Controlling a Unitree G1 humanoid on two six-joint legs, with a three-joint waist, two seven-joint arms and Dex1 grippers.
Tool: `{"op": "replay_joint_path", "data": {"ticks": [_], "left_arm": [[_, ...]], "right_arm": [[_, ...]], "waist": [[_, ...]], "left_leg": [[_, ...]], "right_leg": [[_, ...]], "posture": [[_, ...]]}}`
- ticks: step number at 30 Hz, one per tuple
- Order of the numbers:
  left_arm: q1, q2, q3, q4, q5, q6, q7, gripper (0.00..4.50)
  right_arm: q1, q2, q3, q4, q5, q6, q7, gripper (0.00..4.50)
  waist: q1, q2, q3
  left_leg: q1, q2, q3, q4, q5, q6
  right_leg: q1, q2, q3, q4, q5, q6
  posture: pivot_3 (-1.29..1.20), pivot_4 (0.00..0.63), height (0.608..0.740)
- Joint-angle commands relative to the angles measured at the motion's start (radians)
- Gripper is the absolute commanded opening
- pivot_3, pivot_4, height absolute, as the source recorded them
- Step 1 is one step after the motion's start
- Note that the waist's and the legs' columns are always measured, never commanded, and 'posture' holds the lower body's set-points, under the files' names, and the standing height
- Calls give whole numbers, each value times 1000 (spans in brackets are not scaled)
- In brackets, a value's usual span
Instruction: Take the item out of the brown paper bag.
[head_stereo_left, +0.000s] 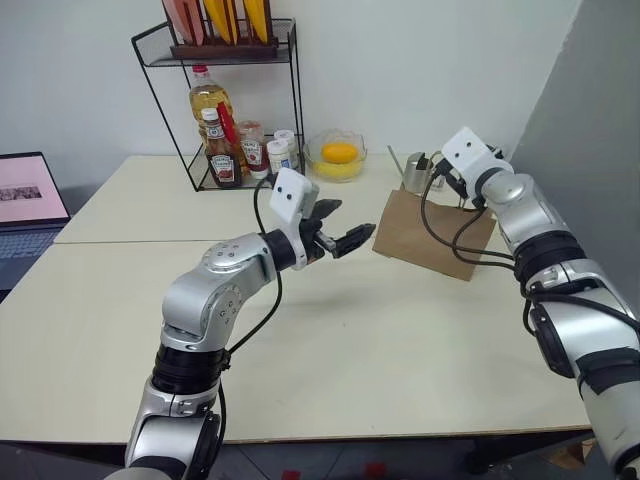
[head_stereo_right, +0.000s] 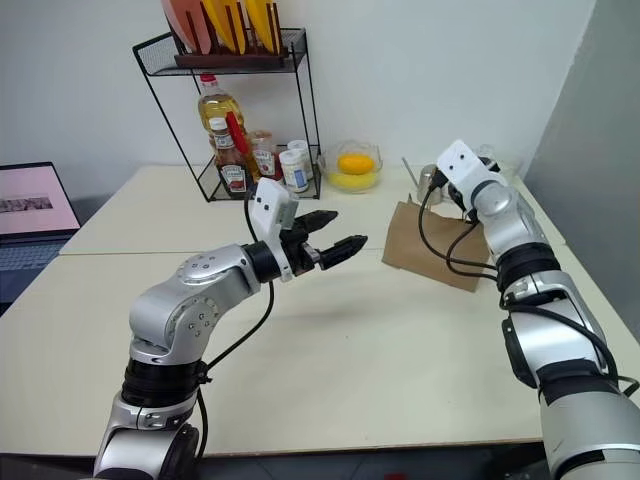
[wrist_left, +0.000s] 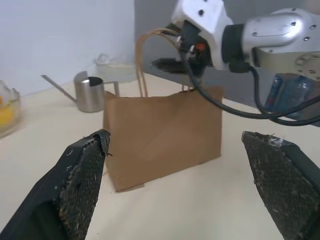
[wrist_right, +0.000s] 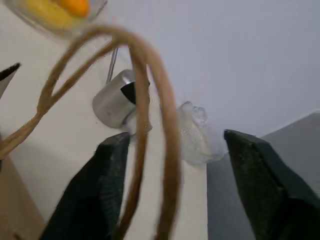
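Note:
The brown paper bag (head_stereo_left: 430, 238) stands upright on the table at the right, its twine handles (wrist_left: 142, 55) sticking up. My right gripper (wrist_right: 177, 137) is level at the bag's top. Its fingers (wrist_right: 112, 190) stand apart, with the handle loops (wrist_right: 150, 100) passing between them and close to one finger. Left of the bag, a short gap away, my left gripper (head_stereo_left: 347, 224) hovers above the table, pointing at the bag's broad face with its fingers (wrist_left: 82, 185) wide open and nothing between them. The item is hidden; the bag's inside cannot be seen.
Behind the bag stand a small steel pitcher (head_stereo_left: 417, 172) and a glass bowl (head_stereo_left: 337, 156) of yellow fruit. A black wire rack (head_stereo_left: 222, 110) with oil and ketchup bottles is at the back. A laptop (head_stereo_left: 25, 200) sits far left. A grey wall (head_stereo_left: 590, 120) is close on the right.

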Motion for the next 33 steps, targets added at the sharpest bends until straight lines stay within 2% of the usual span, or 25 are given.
{"op": "replay_joint_path", "data": {"ticks": [1, 6, 15, 20, 26, 29, 33], "left_arm": [[-16, 12, 21, -6, 8, -39, 2, 4500], [-22, 25, 23, 9, 9, -51, -4, 4500], [-7, 41, 20, -8, 10, -40, -7, 4500], [17, 90, 27, -37, 5, -20, -9, 4500], [9, 111, 45, -39, 2, -8, 5, 4500], [8, 119, 50, -40, 3, -7, 4, 4500], [4, 129, 57, -45, 1, -1, 4, 4500]], "right_arm": [[-52, 4, -5, -15, -18, -37, 8, 1781], [-16, 14, 8, -116, -19, 8, 118, 38], [33, 16, -27, -331, 4, 90, 191, 13], [20, 52, -69, -482, 37, 192, 199, 13], [39, 80, -58, -622, 47, 291, 229, 13], [53, 106, -55, -693, 51, 348, 240, 13], [70, 147, -53, -758, 57, 401, 244, 13]], "waist": [[0, 0, 0], [-1, 0, 0], [-4, 0, 0], [-16, 1, 0], [-18, 1, 0], [-19, 1, 0], [-19, 1, 0]], "left_leg": [[0, 0, 1, 0, 0, 0], [0, 1, 2, 0, 0, 0], [0, 1, 3, 0, 0, 0], [-1, 1, 3, 0, 0, 0], [-3, 1, 3, 0, 0, 0], [-6, 0, 3, 2, 0, 0], [-7, 0, 3, 2, 0, 0]], "right_leg": [[0, 0, 0, 0, 0, 0], [0, 0, 0, 0, 0, 0], [-1, 0, 0, 1, 0, 0], [-3, 0, 1, 2, 0, 0], [-5, 0, 0, 3, 0, 0], [-11, 0, 0, 13, 0, 0], [-12, 0, 0, 14, 0, 0]], "posture": [[0, 150, 740], [0, 150, 740], [0, 150, 740], [0, 150, 740], [0, 150, 740], [0, 150, 740], [0, 150, 740]]}}
